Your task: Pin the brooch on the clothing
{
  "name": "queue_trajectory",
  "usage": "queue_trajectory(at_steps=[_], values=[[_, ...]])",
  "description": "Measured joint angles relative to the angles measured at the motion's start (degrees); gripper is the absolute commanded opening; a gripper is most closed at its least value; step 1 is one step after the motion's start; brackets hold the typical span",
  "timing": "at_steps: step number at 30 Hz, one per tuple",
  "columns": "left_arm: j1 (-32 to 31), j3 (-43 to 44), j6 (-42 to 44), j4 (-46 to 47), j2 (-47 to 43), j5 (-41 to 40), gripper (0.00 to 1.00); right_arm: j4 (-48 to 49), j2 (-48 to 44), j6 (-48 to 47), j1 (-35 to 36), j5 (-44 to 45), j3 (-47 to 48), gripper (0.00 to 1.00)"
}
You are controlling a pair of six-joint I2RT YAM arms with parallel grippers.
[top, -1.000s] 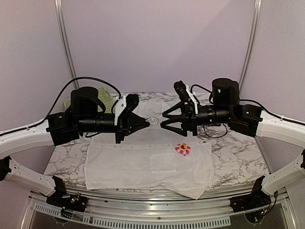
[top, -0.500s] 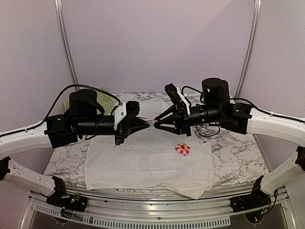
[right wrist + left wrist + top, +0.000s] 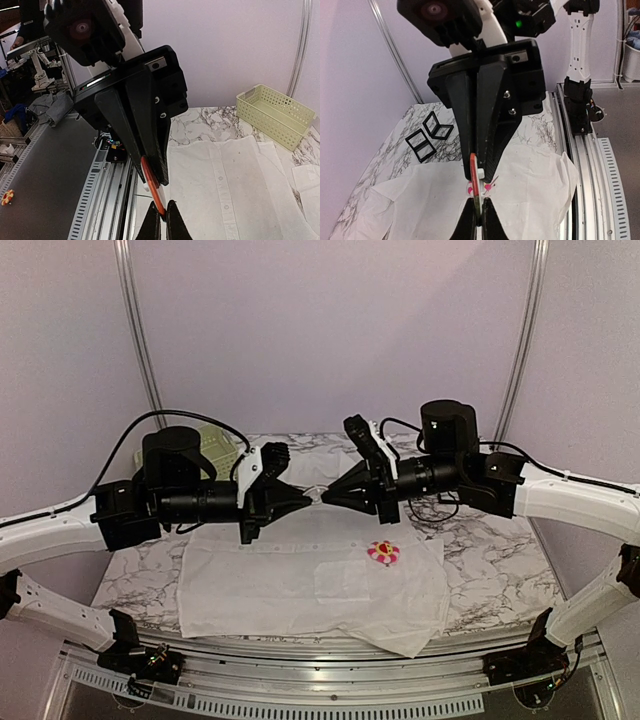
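One white shirt [image 3: 300, 585], one flower brooch [image 3: 383, 553], one pale green basket [image 3: 274, 114], two black square frames [image 3: 422, 147] and one marbled worktop [image 3: 500, 570] — plus two arms, so a left pincer [image 3: 311, 498] and a right pincer [image 3: 329, 496], and one small red piece [image 3: 474, 175].

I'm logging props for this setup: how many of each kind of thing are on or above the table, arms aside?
Shirt: 1
Brooch: 1 (flower brooch)
Small red piece: 1
Basket: 1
Black frames: 2
Total: 6
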Motion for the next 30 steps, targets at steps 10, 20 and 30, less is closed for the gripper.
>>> queue_trajectory(at_steps=[10, 20, 30], values=[[-0.2, -1.7, -3.9, 1.1, 0.2, -3.9, 0.80, 0.6, -0.5, 2.9, -0.1, 6.4, -1.7, 0.00], [0.9, -7.1, -4.4, 0.8, 3.3, -11.6, 0.80, 0.1, -1.0, 8.6, -6.9, 19.0, -9.8, 0.00], [5.2, -21.6, -5.1, 3.5, 10.3, -14.1, 0.78, 0.2, 5.7, 10.2, -13.8, 27.0, -10.1, 0.00]])
